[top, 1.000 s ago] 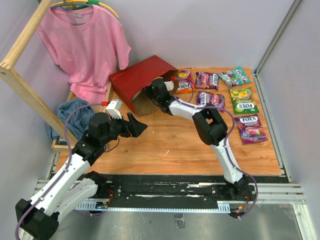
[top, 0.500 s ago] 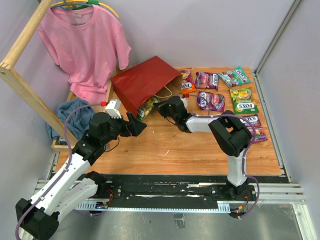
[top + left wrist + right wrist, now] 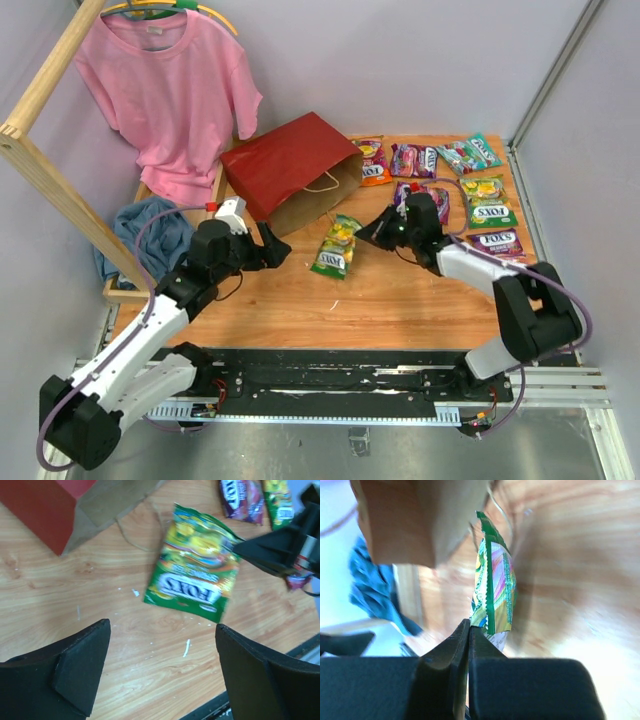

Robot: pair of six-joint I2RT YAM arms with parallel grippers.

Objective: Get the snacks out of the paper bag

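My right gripper (image 3: 366, 236) has its fingers pressed together on a corner of the green Fox's packet (image 3: 336, 246). This packet hangs over the table (image 3: 380, 300) in the middle of the top view, just below the mouth of the paper bag (image 3: 285, 165), which lies on its side. My left gripper (image 3: 276, 246) hangs left of the packet with fingers wide apart, and other packets (image 3: 470, 190) lie at the upper right.

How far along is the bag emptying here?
Done: several Fox's packets lie on the table right of the paper bag. In hand: the right gripper, shut, seems to pinch the green packet just outside the bag's mouth. Left: releasing it; the bag's inside is hidden. The left gripper hangs open.
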